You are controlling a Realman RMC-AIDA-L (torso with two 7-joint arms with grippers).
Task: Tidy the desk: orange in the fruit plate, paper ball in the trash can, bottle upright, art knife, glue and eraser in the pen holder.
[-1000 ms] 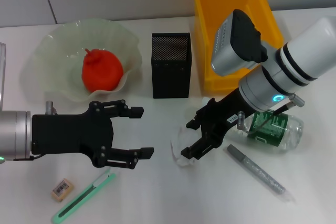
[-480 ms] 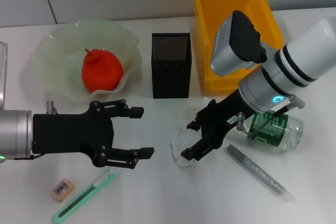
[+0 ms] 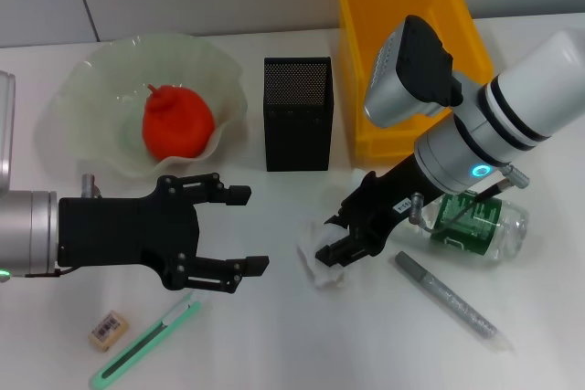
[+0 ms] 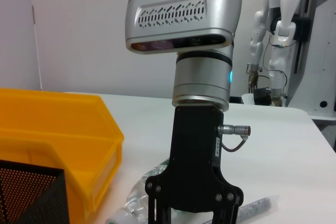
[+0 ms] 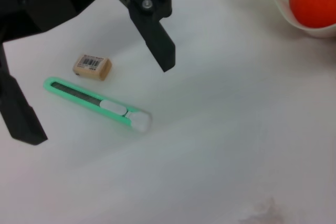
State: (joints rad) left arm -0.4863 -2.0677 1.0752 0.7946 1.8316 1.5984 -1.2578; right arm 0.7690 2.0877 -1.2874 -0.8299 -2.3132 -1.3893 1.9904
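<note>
step: grab paper ball (image 3: pixel 322 253) | on counter (image 3: pixel 274 335) below yellow bin (image 3: pixel 402 6) | right gripper (image 3: pixel 340 246) jaws closing around it, confirm firm pinch before lift | left gripper (image 3: pixel 239 230) jaws open, idle

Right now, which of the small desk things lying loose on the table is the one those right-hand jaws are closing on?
The paper ball: white and crumpled, it sits between the right gripper jaws. The art knife, eraser and glue lie untouched.
</note>
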